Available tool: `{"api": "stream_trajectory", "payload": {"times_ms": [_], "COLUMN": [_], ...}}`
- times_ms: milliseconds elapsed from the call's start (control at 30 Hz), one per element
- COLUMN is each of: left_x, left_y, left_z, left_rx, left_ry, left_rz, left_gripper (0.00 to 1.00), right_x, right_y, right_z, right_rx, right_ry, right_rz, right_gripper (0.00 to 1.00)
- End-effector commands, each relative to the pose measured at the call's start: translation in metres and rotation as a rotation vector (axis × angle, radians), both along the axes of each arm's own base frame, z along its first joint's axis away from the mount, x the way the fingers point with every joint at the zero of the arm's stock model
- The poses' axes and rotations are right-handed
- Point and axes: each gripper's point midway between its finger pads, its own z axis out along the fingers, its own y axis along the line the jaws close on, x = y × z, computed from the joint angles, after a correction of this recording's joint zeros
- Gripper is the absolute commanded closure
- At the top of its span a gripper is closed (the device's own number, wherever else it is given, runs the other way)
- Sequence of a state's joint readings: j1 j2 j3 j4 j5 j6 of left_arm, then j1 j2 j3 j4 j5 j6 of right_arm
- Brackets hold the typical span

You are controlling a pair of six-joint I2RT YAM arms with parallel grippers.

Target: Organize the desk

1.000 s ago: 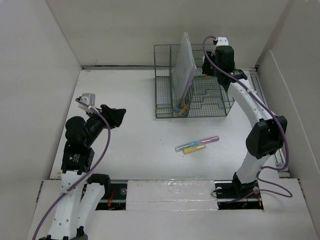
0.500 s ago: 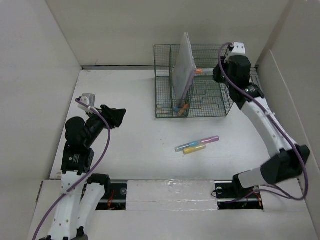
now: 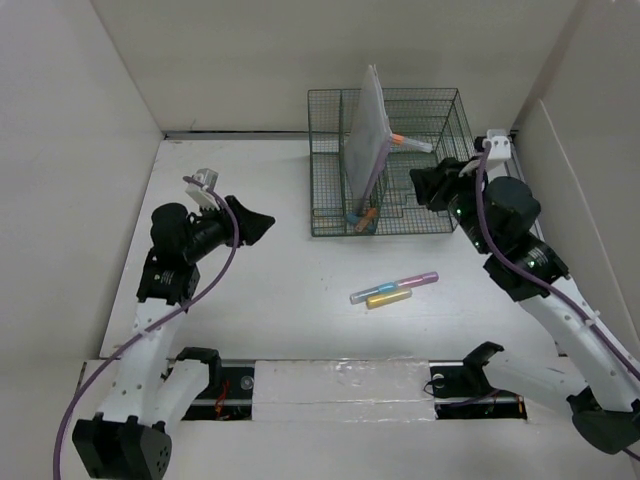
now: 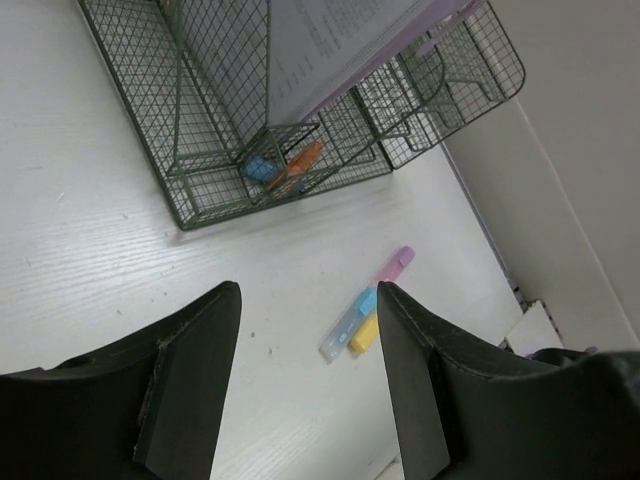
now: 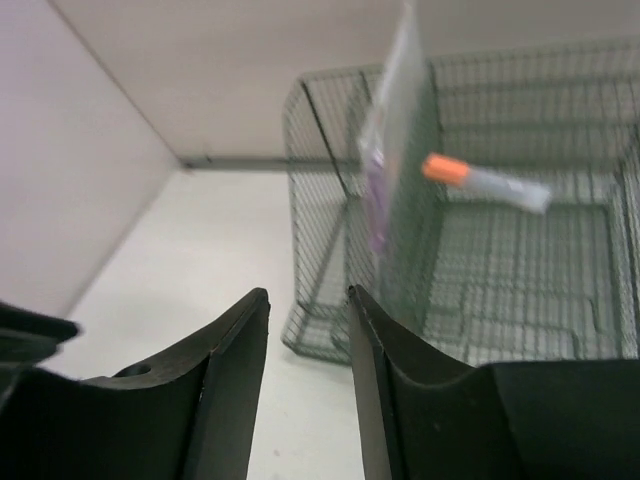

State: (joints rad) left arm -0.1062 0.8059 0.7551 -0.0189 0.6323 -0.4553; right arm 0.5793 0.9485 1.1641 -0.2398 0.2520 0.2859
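Note:
The desk (image 3: pixel 280 300) is a white tabletop. Three markers lie on it right of centre: pink (image 3: pixel 420 278), clear with a blue cap (image 3: pixel 368 293) and yellow (image 3: pixel 388 298). They also show in the left wrist view (image 4: pixel 350 320). My left gripper (image 3: pixel 262 225) is open and empty above the desk's left middle, and in its own view (image 4: pixel 308 288) it points at the markers. My right gripper (image 3: pixel 418 188) is open and empty by the organizer basket's (image 3: pixel 325 120) front right. An orange-capped marker (image 3: pixel 410 144) lies in the basket's right compartment, also in the right wrist view (image 5: pixel 485 180).
A paper sheet (image 3: pixel 367 130) stands tilted against the basket's divider. Small blue and orange items (image 4: pixel 285 165) lie in the basket's front middle pocket. White panel walls close in the desk at the left, back and right.
My right gripper has drawn back out of the basket toward the near right, and the orange-capped marker now lies in the basket. My left gripper has moved right toward the centre.

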Motion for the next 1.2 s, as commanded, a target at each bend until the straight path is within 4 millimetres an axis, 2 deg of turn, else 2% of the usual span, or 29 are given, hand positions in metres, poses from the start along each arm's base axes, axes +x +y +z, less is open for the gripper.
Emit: {"api": "stream_trajectory", "payload": {"times_ms": [0, 33, 100, 133, 167, 200, 233, 267, 300, 333, 400, 467, 500, 533, 600, 667, 700, 733, 767, 800, 833, 867, 900, 933, 967, 1033, 1100, 1133, 1167], "left_x": [0.007, 0.022, 0.037, 0.049, 0.05, 0.068, 0.078, 0.08, 0.073, 0.059, 0.035, 0.028, 0.036, 0.033, 0.039, 0.038, 0.048, 0.057, 0.021, 0.019, 0.002, -0.001, -0.008, -0.01, -0.018, -0.025, -0.041, -0.045, -0.045], "left_y": [-0.007, -0.004, 0.0, 0.001, -0.014, -0.001, -0.001, 0.004, 0.011, 0.015, 0.008, 0.0, -0.009, -0.012, -0.022, -0.061, -0.059, -0.087, -0.136, -0.136, -0.153, -0.158, -0.152, -0.152, -0.161, -0.179, -0.21, -0.218, -0.219], "left_z": [0.067, 0.058, 0.074, 0.071, 0.076, 0.11, 0.103, 0.129, 0.181, 0.216, 0.247, 0.221, 0.161, 0.156, 0.111, 0.107, 0.152, 0.123, 0.134, 0.155, 0.156, 0.156, 0.16, 0.152, 0.117, 0.068, 0.008, -0.007, -0.027], "left_rx": [-0.056, -0.044, -0.038, -0.039, -0.033, -0.003, 0.048, 0.034, -0.006, -0.032, -0.021, 0.005, 0.029, -0.018, -0.04, -0.02, 0.032, 0.185, 0.24, 0.257, 0.22, 0.213, 0.171, 0.155, 0.196, 0.27, 0.341, 0.355, 0.379], "left_ry": [-0.164, -0.117, -0.131, -0.112, -0.125, -0.192, -0.126, -0.174, -0.289, -0.378, -0.459, -0.415, -0.305, -0.334, -0.259, -0.272, -0.351, -0.262, -0.314, -0.348, -0.371, -0.375, -0.384, -0.385, -0.342, -0.281, -0.197, -0.175, -0.151], "left_rz": [-0.026, 0.009, 0.047, 0.062, 0.049, 0.192, 0.226, 0.255, 0.294, 0.294, 0.214, 0.152, 0.106, 0.092, 0.047, -0.001, 0.178, 0.19, 0.098, 0.209, 0.159, 0.127, 0.118, 0.113, 0.073, 0.044, -0.032, -0.048, -0.049], "left_gripper": [0.47, 0.47, 0.47, 0.47, 0.47, 0.47, 0.49, 0.49, 0.47, 0.44, 0.42, 0.44, 0.45, 0.46, 0.49, 0.49, 0.48, 0.46, 0.46, 0.46, 0.44, 0.44, 0.44, 0.44, 0.46, 0.52, 0.58, 0.61, 0.64], "right_x": [-0.019, -0.012, -0.01, -0.006, -0.002, 0.001, 0.004, 0.012, 0.012, 0.011, -0.002, -0.008, -0.022, -0.025, -0.029, -0.029, -0.031, -0.026, -0.027, -0.03, -0.041, -0.041, -0.042, -0.049, -0.048, -0.048, -0.055, -0.055, -0.059], "right_y": [-0.003, 0.003, 0.008, 0.008, 0.013, 0.012, 0.008, 0.013, 0.012, 0.008, 0.0, -0.005, -0.013, -0.016, -0.02, -0.017, -0.022, -0.017, -0.017, -0.016, -0.02, -0.02, -0.022, -0.03, -0.035, -0.042, -0.048, -0.047, -0.049], "right_z": [0.093, 0.093, 0.106, 0.111, 0.11, 0.117, 0.126, 0.118, 0.122, 0.127, 0.131, 0.116, 0.121, 0.12, 0.119, 0.126, 0.141, 0.141, 0.144, 0.15, 0.155, 0.155, 0.15, 0.149, 0.145, 0.131, 0.129, 0.123, 0.124], "right_rx": [0.113, 0.101, 0.111, 0.11, 0.106, 0.111, 0.118, 0.095, 0.086, 0.085, 0.104, 0.111, 0.138, 0.146, 0.156, 0.148, 0.149, 0.14, 0.136, 0.142, 0.155, 0.154, 0.148, 0.146, 0.14, 0.121, 0.134, 0.128, 0.132], "right_ry": [-0.221, -0.215, -0.244, -0.256, -0.25, -0.268, -0.288, -0.257, -0.254, -0.259, -0.281, -0.277, -0.302, -0.305, -0.306, -0.309, -0.336, -0.325, -0.32, -0.33, -0.353, -0.354, -0.344, -0.342, -0.333, -0.31, -0.32, -0.313, -0.32], "right_rz": [0.027, 0.033, 0.051, 0.051, 0.058, 0.058, 0.045, 0.06, 0.063, 0.059, 0.056, 0.045, 0.047, 0.044, 0.022, 0.011, -0.004, -0.002, 0.002, 0.01, 0.028, 0.028, 0.021, 0.005, -0.021, -0.047, -0.049, -0.044, -0.041], "right_gripper": [0.56, 0.56, 0.55, 0.55, 0.55, 0.54, 0.54, 0.54, 0.54, 0.54, 0.53, 0.53, 0.52, 0.52, 0.52, 0.52, 0.52, 0.52, 0.52, 0.52, 0.51, 0.51, 0.51, 0.51, 0.51, 0.52, 0.59, 0.63, 0.73]}}
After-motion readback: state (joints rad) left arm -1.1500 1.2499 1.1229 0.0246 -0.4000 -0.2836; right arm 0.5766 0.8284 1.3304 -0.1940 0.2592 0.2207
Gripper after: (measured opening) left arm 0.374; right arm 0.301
